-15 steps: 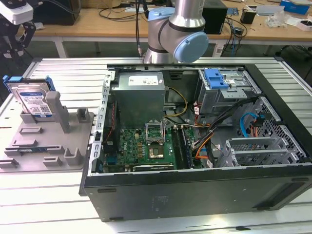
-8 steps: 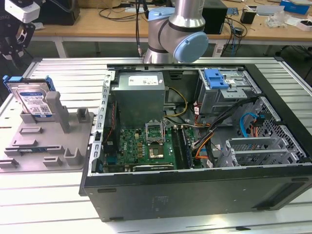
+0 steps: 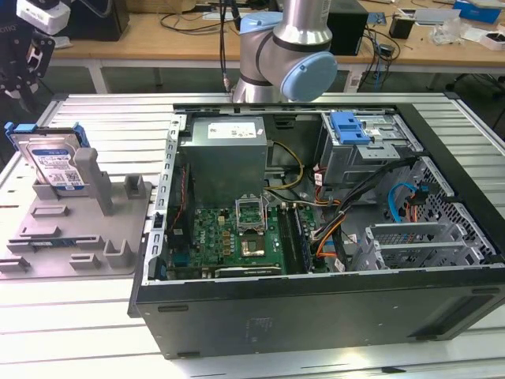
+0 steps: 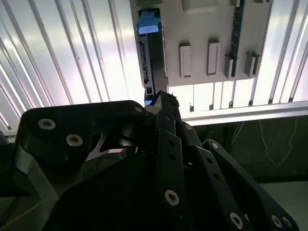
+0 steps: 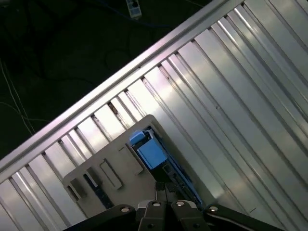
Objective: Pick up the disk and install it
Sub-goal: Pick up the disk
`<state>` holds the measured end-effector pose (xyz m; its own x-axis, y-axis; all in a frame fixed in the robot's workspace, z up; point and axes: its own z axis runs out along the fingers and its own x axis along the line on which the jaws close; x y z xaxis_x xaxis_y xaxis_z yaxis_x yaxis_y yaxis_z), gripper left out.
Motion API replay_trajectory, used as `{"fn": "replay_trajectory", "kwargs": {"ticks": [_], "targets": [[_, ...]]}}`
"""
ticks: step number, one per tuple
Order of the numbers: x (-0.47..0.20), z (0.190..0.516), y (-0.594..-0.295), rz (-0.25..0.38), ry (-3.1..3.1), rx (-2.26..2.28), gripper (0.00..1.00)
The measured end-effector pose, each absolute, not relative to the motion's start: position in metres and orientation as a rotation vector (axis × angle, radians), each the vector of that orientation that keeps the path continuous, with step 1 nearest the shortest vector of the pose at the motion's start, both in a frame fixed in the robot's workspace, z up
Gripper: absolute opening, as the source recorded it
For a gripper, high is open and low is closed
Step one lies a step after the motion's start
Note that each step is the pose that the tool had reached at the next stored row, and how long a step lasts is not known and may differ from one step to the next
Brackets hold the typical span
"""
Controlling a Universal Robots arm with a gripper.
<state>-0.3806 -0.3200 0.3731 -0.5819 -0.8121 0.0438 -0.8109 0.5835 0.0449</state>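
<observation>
Take the way the gripper (image 4: pixel 161 98) reaches as your twelve o'clock. Its black linkage, dotted with screws, crowds the near part of your view. Straight ahead at twelve the disk (image 4: pixel 152 53) stands on edge in a slot of the grey fixture (image 4: pixel 207 24) and runs away from you, with its blue rail brightest at the far end. The gripper's front overlaps the disk's near end, and you cannot tell whether they touch. At one o'clock, upright blocks (image 4: pixel 185 60) rise from the fixture. The ribbed metal table (image 4: pixel 57 62) spreads from ten round to two. Its edge rail (image 4: pixel 250 111) crosses at three, with dark floor (image 4: pixel 231 139) past it at four.
</observation>
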Motion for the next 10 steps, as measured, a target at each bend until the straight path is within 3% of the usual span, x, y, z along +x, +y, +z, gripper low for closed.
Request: {"fn": "replay_trajectory", "kwargs": {"ticks": [10], "targets": [[-0.3806, 0.3728, -0.32, -0.018, -2.518, 1.774, 0.11]]}}
